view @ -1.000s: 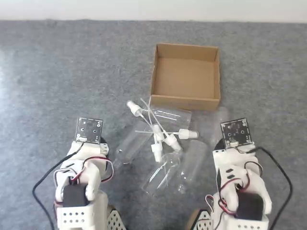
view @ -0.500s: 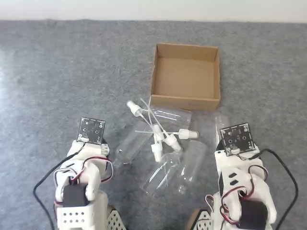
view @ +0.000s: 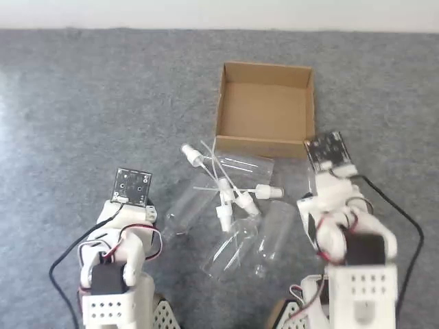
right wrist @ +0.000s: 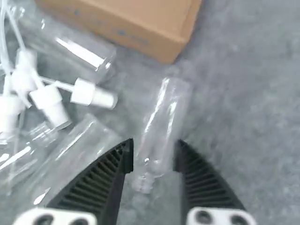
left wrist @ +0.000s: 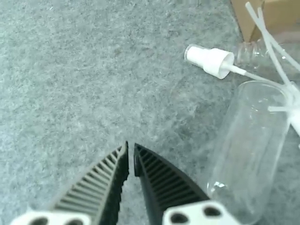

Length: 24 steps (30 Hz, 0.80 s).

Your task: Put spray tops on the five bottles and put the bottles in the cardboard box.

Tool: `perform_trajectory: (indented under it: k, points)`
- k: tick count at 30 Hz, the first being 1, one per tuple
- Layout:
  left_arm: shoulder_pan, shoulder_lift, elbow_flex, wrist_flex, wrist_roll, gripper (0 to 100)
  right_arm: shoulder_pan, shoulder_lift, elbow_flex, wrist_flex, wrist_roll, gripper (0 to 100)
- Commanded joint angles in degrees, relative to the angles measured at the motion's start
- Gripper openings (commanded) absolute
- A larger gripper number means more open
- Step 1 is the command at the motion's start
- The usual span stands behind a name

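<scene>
The right gripper (right wrist: 154,145) hangs above a clear bottle with its jaws part open and still opening. They have not yet clenched on it. This bottle lies on its side on the grey carpet (view: 82,103), just off the near right corner of the cardboard box (view: 265,146) and a little apart from the others, which is probably why it is the one chosen: nothing crowds the jaws there. The jaws hover above it near one end, which looks to be the neck, though I cannot tell for sure. The remaining bottles (view: 230,247) lie jumbled between the two arms, with the white spray tops (view: 226,195) and their thin dip tubes tangled across them. The box is open and holds nothing, and no bottle that I can see wears a top, so the job looks to be at its very start. The left gripper (left wrist: 131,149) is clenched on nothing, with only a sliver between its teeth, over bare carpet beside the heap. One spray top (left wrist: 208,61) and a wide bottle (left wrist: 253,150) lie near it, so I would guess it is placed to fetch a top or steady a bottle.
</scene>
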Motion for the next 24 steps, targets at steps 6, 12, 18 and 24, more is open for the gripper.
perform_trajectory:
  k: [6, 12, 18, 24]
  points:
    - [-0.09, -1.05, -0.66, -1.67, -0.62, 2, -2.95, 15.08, -4.75, -9.63, -5.01, 21.9]
    - [-0.18, -1.05, -0.66, -1.85, -0.62, 2, -2.42, 23.08, -4.84, -16.48, -4.92, 22.1]
    - [-0.18, -1.05, -0.66, -1.85, -0.62, 2, -2.33, 31.08, -5.01, -22.55, -4.75, 22.1]
    - [-0.18, -1.05, -0.66, -1.85, -0.62, 2, 0.84, 38.73, -5.01, -29.14, -4.75, 22.1]
